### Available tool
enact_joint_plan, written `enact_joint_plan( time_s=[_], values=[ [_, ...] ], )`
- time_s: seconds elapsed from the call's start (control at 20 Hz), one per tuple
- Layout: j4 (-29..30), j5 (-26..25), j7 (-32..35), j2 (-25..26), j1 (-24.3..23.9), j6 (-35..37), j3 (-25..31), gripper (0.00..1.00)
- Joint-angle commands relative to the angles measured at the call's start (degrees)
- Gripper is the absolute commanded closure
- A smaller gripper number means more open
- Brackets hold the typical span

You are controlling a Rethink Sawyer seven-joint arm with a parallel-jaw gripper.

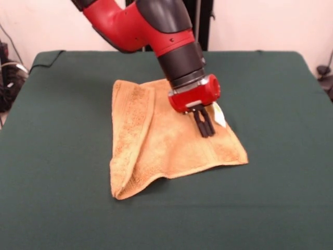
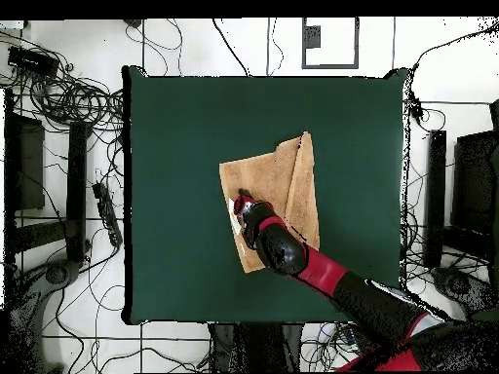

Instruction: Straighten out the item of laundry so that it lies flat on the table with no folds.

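Note:
The golden-orange towel lies near the middle of the dark green table. Its left long edge in the front view is folded over onto itself as a strip. A small white tag shows at its right edge. My gripper hangs over the towel's right part, beside the tag, with the black fingers close together and pointing down at the cloth. In the overhead view the towel lies centre-right with the fold on its right side, and the gripper is at its left edge. I cannot see cloth between the fingers.
Bare green cloth surrounds the towel on all sides. Cables and equipment lie on the floor around the table. The arm reaches in from the lower right of the overhead view.

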Motion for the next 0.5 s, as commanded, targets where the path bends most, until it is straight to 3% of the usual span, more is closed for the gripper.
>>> enact_joint_plan(
  time_s=[0.05,0.5],
  values=[
    [-3.8,5.1,18.5,9.5,4.2,1.3,7.0,1.0],
    [-4.7,4.2,17.0,15.0,2.4,3.6,14.3,1.0]
  ],
)
